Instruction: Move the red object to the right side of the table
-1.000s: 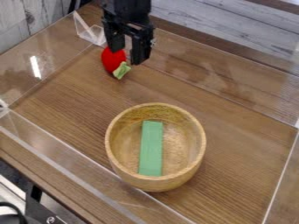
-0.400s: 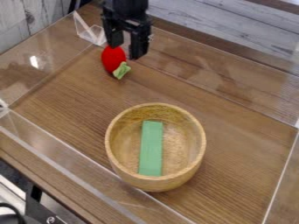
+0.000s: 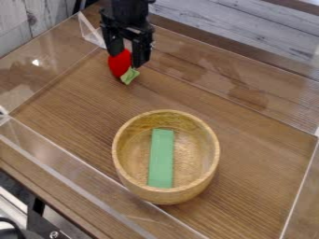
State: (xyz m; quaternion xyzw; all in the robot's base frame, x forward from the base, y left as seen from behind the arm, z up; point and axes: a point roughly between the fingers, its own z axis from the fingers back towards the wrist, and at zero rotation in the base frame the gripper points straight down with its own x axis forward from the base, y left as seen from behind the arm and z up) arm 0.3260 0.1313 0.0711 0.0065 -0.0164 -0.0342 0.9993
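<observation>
a: red fruit (image 3: 118, 63) sits at the far left of the table (image 3: 249, 103), near the back acrylic wall. so it is on the wrong side for this job.

b: and the tool (image 3: 127, 58)?

a: right over the fruit, pointing down, its jaws spread wide with a finger on each side of it. i see no squeeze on it; the fruit rests on the wood, its green leaf end poking out toward the front.

b: so nothing is carried yet.

a: nothing. i judge this as the start of the grasp: the tool is lined up, but closing, lifting, crossing and setting down are all left to do.

b: what lies between it and the right side?

a: bare wood along the back. the bowl (image 3: 166, 155) with the green block (image 3: 162, 157) in it stands nearer the front, well apart from the fruit, so a straight run along the back looks free.

b: how far along, then?

a: barely begun, i would say.
</observation>
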